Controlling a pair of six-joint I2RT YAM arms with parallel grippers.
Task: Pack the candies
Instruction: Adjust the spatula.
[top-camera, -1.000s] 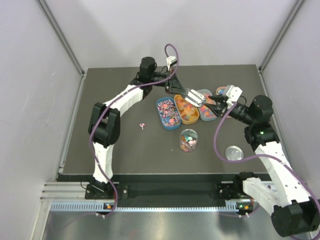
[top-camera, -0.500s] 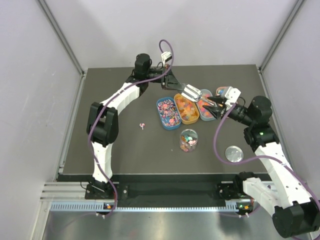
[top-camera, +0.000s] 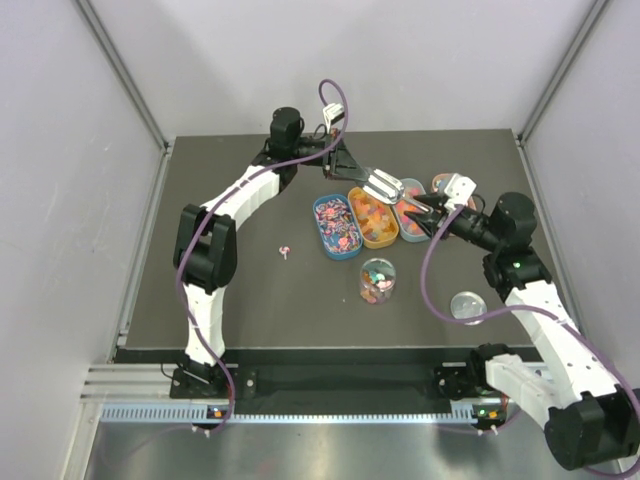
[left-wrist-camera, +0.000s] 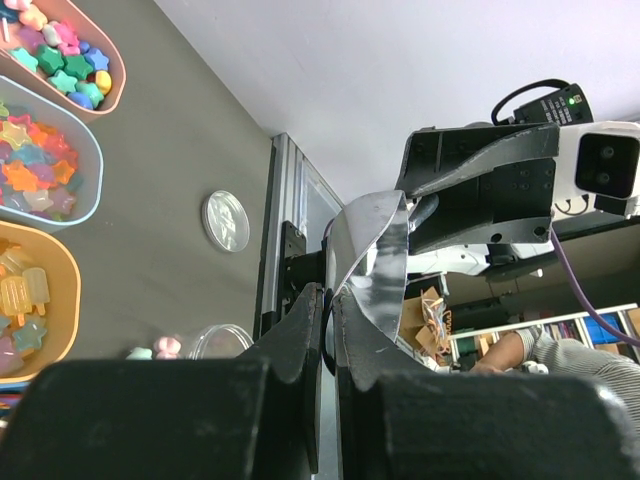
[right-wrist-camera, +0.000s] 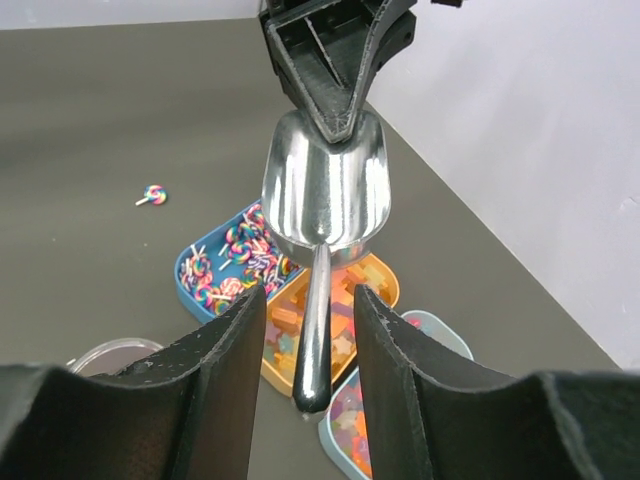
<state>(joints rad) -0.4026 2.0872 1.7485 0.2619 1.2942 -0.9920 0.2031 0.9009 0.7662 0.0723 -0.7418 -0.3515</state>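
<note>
Left gripper (top-camera: 358, 174) pinches the bowl rim of a steel scoop (top-camera: 383, 185), jaws closed tight on the metal, while the right gripper (top-camera: 420, 209) meets it from the opposite side with fingers spread, the scoop's handle lying in the gap and touching neither pad; beneath the scoop runs a row of oval trays, a dark blue tray (top-camera: 345, 256) farthest out on the left gripper's side, an orange tray (top-camera: 380, 245) under the bowl, a pale blue tray (top-camera: 420, 240) under the right gripper and a pink-orange tray (top-camera: 437, 180) just beyond it, partly hidden by that wrist; the candies (top-camera: 337, 225) fill all four trays, and more sit in a clear jar (top-camera: 377, 281) standing nearer the arm bases than the scoop; a round lid (top-camera: 467, 306) lies flat on the table (top-camera: 240, 300) beside the right arm; one stray lollipop (top-camera: 285, 250) lies apart, out past the dark blue tray on the left arm's side; only the right wrist view shows the handle running free between the open fingers (right-wrist-camera: 215, 380), plus the bowl's polished back and swirled lollipops in the dark blue tray; the left wrist view shows the scoop edge-on in the clamp and star-shaped sweets in the pale blue and pink-orange trays; whether the scoop carries anything cannot be told
</note>
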